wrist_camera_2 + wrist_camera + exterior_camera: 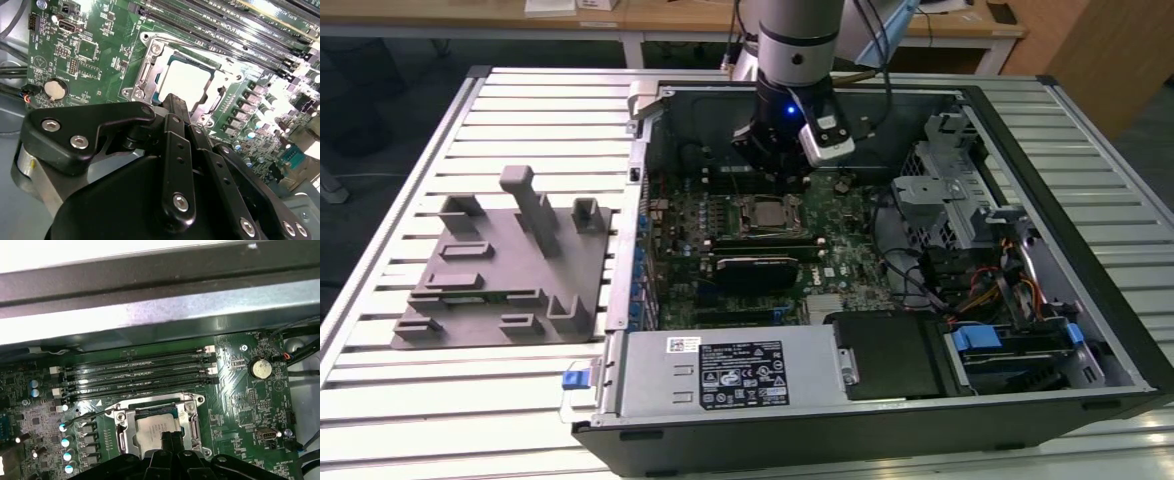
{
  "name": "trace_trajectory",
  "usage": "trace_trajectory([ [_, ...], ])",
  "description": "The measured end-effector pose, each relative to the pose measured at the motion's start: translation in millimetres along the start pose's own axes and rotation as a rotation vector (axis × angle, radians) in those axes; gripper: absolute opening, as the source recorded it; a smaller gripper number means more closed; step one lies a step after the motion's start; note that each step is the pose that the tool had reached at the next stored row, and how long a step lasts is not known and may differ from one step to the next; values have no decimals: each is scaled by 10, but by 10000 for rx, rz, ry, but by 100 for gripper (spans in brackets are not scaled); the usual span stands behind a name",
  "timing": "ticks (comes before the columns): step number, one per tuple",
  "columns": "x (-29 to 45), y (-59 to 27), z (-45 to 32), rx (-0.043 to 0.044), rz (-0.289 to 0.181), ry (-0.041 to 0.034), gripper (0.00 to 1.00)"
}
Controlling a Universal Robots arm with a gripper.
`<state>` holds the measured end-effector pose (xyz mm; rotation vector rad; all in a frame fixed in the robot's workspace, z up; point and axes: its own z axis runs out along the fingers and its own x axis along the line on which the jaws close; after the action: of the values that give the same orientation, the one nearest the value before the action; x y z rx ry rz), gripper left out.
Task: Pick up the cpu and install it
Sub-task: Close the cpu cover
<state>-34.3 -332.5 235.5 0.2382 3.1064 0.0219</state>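
Gripper (781, 183) hangs inside the open case (854, 440), fingers (166, 440) pressed together with nothing seen between them, tips just above the cpu (765, 212). Cpu lies flat in its socket (146, 75) on the board (847, 265), silver top bare in both wrist views; whether the tips touch it cannot be told. On the exterior view's clock face, socket sits at 6 o'clock of the gripper; grey fixture (494, 275) stands on the table (400, 400) at 9 o'clock of the case, well apart.

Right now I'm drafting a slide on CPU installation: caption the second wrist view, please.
The gripper hovers over the cpu lying in the motherboard socket.
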Motion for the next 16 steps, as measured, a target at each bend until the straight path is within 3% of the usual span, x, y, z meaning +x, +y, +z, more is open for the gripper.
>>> trace_trajectory([
  [11, 4, -30, 42, -24, -719, -39, 11],
  [16, 36, -38, 55, -28, -813, -38, 11],
])
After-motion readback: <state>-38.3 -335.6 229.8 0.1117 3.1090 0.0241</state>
